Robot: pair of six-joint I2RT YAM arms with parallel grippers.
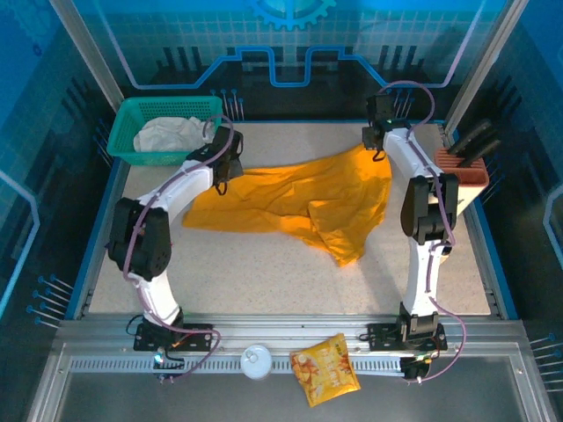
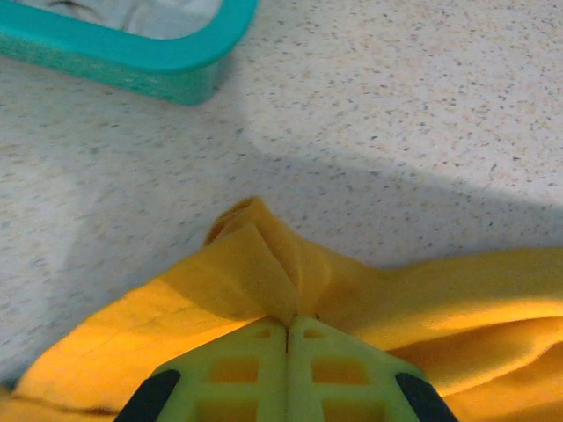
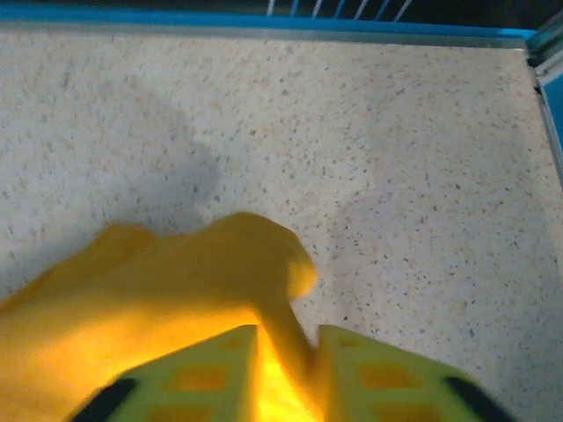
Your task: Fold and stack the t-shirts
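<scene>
The mustard orange-yellow t-shirt (image 1: 299,204) lies rumpled across the far middle of the table, stretched between both arms. My left gripper (image 1: 222,178) pinches its left edge; in the left wrist view the green fingers (image 2: 246,369) are pressed together on a fold of the mustard t-shirt (image 2: 255,264). My right gripper (image 1: 378,149) holds the right corner, and in the right wrist view a bunch of the mustard t-shirt (image 3: 202,281) runs between its fingers (image 3: 378,374). The off-white t-shirt (image 1: 167,134) lies crumpled in the teal basket (image 1: 132,154).
The teal basket's corner (image 2: 167,70) is close beyond my left gripper. A brown knife block (image 1: 464,171) stands at the right table edge. A glossy snack packet (image 1: 324,367) and a white round lid (image 1: 256,361) lie on the front rail.
</scene>
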